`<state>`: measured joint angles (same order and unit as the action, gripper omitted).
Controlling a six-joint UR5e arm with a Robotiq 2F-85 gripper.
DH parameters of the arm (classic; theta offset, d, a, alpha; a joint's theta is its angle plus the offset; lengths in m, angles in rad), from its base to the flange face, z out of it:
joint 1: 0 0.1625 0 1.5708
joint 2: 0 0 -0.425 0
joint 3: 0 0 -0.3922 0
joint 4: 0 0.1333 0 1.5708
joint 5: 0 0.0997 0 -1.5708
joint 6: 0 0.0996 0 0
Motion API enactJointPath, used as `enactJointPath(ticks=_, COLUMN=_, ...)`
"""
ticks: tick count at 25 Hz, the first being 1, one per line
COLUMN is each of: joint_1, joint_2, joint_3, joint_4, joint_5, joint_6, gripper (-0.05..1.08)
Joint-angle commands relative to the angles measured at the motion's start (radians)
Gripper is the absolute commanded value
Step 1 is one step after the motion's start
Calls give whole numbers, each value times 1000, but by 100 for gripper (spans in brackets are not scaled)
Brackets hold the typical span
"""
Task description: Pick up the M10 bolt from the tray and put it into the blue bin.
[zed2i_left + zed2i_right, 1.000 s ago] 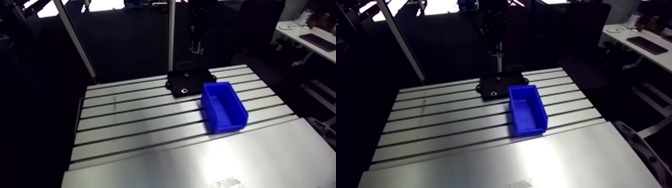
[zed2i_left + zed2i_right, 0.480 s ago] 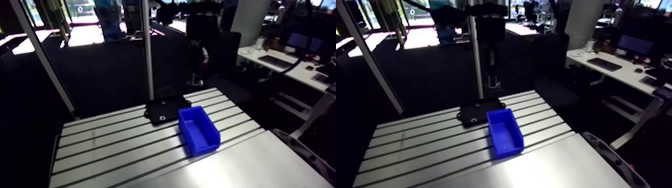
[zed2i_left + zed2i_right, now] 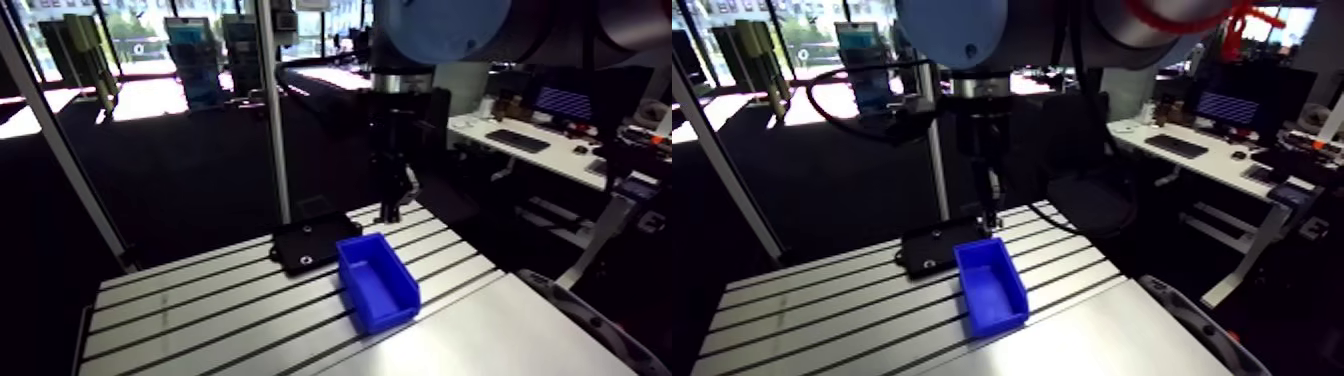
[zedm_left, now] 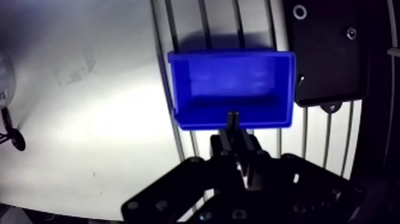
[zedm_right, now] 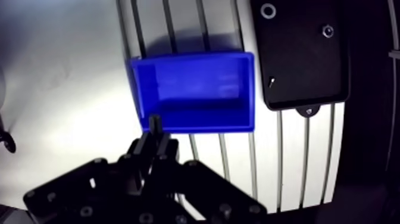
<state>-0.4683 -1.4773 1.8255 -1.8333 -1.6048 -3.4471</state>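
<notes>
In the wrist view the gripper (image 4: 233, 136) has its two fingers drawn almost together on a short dark bolt (image 4: 233, 117), whose end stands out past the fingertips and shows against the near wall of the blue bin (image 4: 268, 117). The black tray (image 4: 327, 59) lies just beside the bin on the slotted aluminium table (image 4: 89, 119). In the arm view, bin and tray sit at the lower centre of the frame.

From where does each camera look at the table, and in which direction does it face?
Arm view: on the arm's upper link, facing down across the table at the bin and tray; the gripper hangs into view.
Wrist view: on the wrist, facing straight down past the shut gripper, which pinches a bolt; the bin lies just ahead.
Shared: bin, tray, table, gripper.
</notes>
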Motion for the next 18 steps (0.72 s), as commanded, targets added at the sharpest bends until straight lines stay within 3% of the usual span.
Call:
enactJointPath(ticks=1, joint_1=-3, joint_2=5, joint_3=97, joint_4=-113, joint_5=-5, joint_6=-1, gripper=101)
enactJointPath(ticks=4, joint_1=-3, joint_2=10, joint_3=134, joint_4=-165, joint_5=-10, joint_6=-1, gripper=101)
enactJointPath(ticks=8, joint_1=0, joint_2=42, joint_3=150, joint_4=-197, joint_5=-33, joint_6=8, gripper=101)
enactJointPath(ticks=18, joint_1=10, joint_2=104, joint_3=176, joint_4=-271, joint_5=-36, joint_6=17, gripper=101)
